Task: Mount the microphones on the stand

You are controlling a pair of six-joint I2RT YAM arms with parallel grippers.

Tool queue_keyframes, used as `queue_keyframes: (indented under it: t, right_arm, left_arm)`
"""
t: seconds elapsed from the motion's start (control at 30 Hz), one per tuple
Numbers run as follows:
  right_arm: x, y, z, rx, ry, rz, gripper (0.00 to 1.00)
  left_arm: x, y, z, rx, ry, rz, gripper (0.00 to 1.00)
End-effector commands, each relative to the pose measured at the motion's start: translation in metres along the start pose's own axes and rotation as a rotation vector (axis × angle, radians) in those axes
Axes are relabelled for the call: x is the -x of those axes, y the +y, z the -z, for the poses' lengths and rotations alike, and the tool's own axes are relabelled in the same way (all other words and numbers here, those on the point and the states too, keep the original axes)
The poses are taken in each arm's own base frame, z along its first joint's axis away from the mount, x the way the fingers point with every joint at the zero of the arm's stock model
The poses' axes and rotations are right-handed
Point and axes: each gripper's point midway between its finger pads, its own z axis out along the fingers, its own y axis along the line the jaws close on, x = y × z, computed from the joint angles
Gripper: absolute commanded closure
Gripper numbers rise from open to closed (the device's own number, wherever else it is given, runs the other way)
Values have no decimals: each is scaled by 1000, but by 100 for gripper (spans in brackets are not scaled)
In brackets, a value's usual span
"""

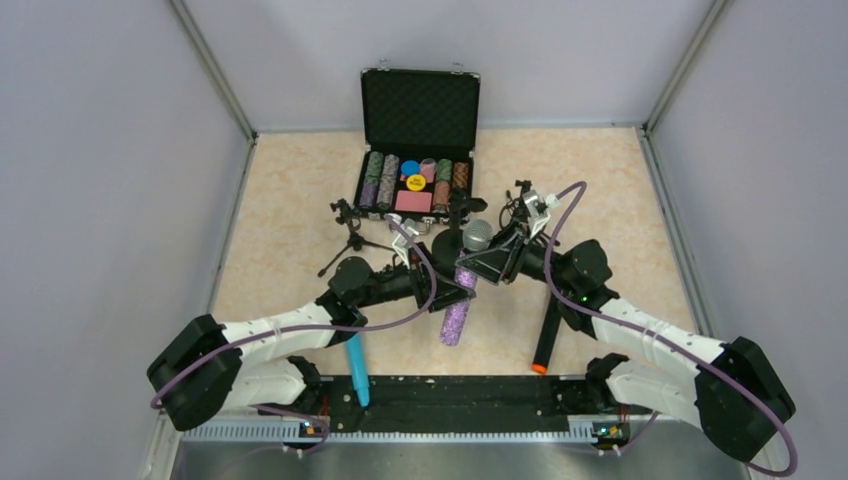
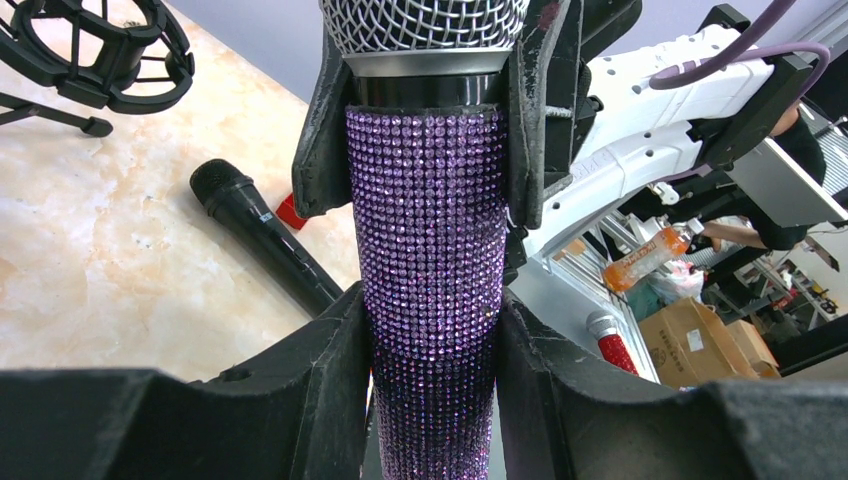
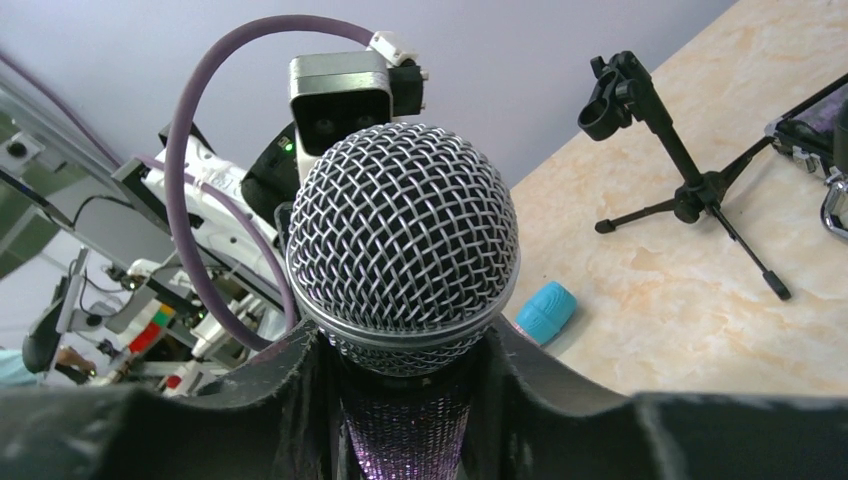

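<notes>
The glittery purple microphone (image 1: pixel 458 305) with a silver grille (image 3: pixel 402 258) hangs tilted above the table's middle. My left gripper (image 2: pixel 432 325) is shut on its sparkly body, and my right gripper (image 3: pixel 405 400) is shut on it just below the grille. On the table near the front left lies the turquoise microphone (image 1: pixel 357 370). The black microphone (image 1: pixel 547 335) with an orange end lies at the front right. A small black tripod stand (image 1: pixel 350 228) with an empty clip stands behind my left arm, also seen as the stand (image 3: pixel 690 185) in the right wrist view.
An open black case (image 1: pixel 418 110) of poker chips sits at the back centre. Another black holder (image 1: pixel 461 207) stands just in front of it. A shock-mount ring (image 2: pixel 110 50) and a small red block (image 2: pixel 289 212) show in the left wrist view. Grey walls enclose the table.
</notes>
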Motion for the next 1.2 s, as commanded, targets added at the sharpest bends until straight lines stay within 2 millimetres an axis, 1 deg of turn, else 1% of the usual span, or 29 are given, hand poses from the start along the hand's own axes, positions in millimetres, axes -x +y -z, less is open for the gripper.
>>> queue_keyframes:
  t: [0.0,0.03,0.07,0.17,0.2,0.23,0.27,0.37,0.43,0.53,0.57,0.73,0.87,1.0,1.03,1.07,1.17]
  right_arm:
    - [16,25,-4,89,-49,48,100]
    - [15,24,-4,86,-48,47,100]
    - [15,24,-4,83,-48,48,100]
    - [13,19,-3,62,-45,53,100]
    - [12,17,-2,49,-42,53,100]
    - [11,14,-2,31,-39,53,100]
    - [10,10,-1,13,-37,56,100]
    - [8,-1,2,-48,-35,63,100]
    - [8,-12,4,-110,-39,62,100]
    - [8,-23,7,-180,-43,68,100]
    - [9,-26,10,-206,-49,74,100]
    - [14,-32,16,-263,-64,103,100]
    - [15,-34,17,-295,-41,126,100]
    - [15,-33,18,-306,-11,142,100]
    - [14,-33,18,-311,-4,141,100]
    - [14,-33,18,-312,4,141,100]
    - [12,-32,18,-308,17,140,100]
  left_arm:
    - [17,-7,3,-21,-83,-48,94]
    - [16,-7,3,-19,-81,-48,88]
    - [15,-6,3,-18,-79,-47,78]
    - [12,-2,2,-8,-70,-39,43]
    - [12,-1,2,-4,-72,-38,34]
    - [12,0,2,0,-75,-38,27]
    - [13,1,1,4,-80,-38,22]
    - [18,3,2,10,-117,-41,12]
    - [23,3,3,10,-140,-39,8]
    - [30,3,3,-6,-163,-35,6]
    - [35,4,5,-10,-180,-32,6]
    - [48,12,14,16,-222,-35,5]
    - [53,21,22,75,-227,-47,4]
    - [56,34,28,183,-189,-112,3]
    - [57,39,31,224,-176,-133,2]
    - [52,49,34,285,-140,-141,1]
    - [55,63,45,410,-82,-220,1]
